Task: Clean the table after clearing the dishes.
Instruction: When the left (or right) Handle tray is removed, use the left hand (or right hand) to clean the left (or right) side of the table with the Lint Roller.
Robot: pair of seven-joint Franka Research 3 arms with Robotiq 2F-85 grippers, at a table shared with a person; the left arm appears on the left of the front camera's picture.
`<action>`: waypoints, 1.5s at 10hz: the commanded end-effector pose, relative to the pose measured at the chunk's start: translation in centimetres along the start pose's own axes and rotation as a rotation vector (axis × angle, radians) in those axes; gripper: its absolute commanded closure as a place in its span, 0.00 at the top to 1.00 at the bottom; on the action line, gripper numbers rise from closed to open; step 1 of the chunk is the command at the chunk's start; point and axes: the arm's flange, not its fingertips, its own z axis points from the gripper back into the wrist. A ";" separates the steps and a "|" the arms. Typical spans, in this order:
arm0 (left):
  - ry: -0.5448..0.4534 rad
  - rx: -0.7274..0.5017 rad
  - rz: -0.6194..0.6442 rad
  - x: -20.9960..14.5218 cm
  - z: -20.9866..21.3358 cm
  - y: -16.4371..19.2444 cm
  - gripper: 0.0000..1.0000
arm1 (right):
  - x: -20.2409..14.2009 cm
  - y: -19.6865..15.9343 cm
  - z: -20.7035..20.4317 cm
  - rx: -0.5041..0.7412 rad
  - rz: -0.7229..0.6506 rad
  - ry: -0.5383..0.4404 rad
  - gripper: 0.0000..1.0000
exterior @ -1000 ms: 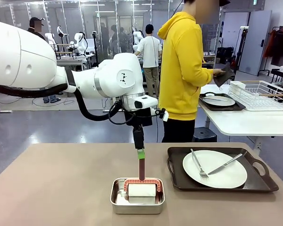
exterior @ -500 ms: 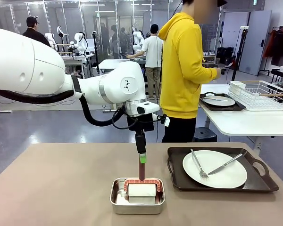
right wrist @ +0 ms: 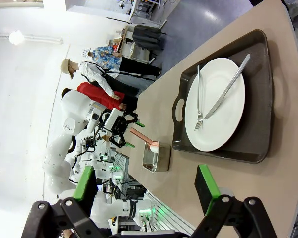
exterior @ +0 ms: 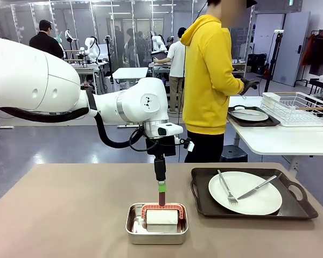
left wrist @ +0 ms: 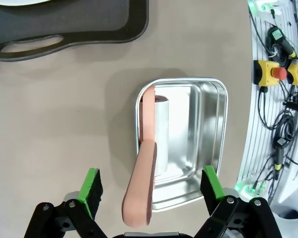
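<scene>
The taupe table (exterior: 70,204) carries one set of dishes on its right half: a round white plate (exterior: 245,192) with a fork (exterior: 226,188) and a knife (exterior: 258,186) lying across it, their tips angled toward each other. The plate sits on a dark tray (exterior: 296,209) with handles at both ends. A second dark tray (exterior: 253,122) holding a second plate (exterior: 249,115) rests on the white side table (exterior: 280,141) beyond, just beside a wire dish rack (exterior: 296,107). A person in a yellow hoodie (exterior: 207,75) stands at that side table, turned toward it.

Near the front middle of the taupe table stands a small steel pan (exterior: 134,234) holding a lint roller (exterior: 161,216) with a white roll and a pink frame. Its handle rises out of the pan, tilted.

The left gripper (exterior: 161,187) hangs straight above the pan. In the left wrist view its green-padded fingers are spread wide on either side of the handle, not touching it. The right gripper (right wrist: 145,181) is also spread wide with nothing between its fingers, looking along the table toward the tray.
</scene>
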 end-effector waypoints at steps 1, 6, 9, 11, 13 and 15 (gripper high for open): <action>0.038 -0.001 0.027 0.4 0.4 0.1 1.00 | -0.1 0.3 0.2 0.007 0.005 0.000 1.00; 0.045 -0.010 0.021 0.3 0.3 0.1 0.61 | -0.1 0.3 0.2 0.007 0.005 0.000 1.00; 0.033 -0.020 0.009 0.4 0.5 0.1 0.33 | -0.1 0.3 0.2 0.007 0.005 0.000 1.00; 0.035 -0.020 0.016 0.3 0.5 0.0 0.13 | -0.1 0.3 0.2 0.007 0.005 0.000 1.00; 0.046 -0.017 0.029 0.2 0.7 -0.2 0.00 | -0.1 0.3 0.2 0.007 0.005 0.000 1.00; 0.049 -0.016 0.041 0.1 1.1 -0.9 0.00 | -0.1 0.3 0.2 0.007 0.005 0.000 1.00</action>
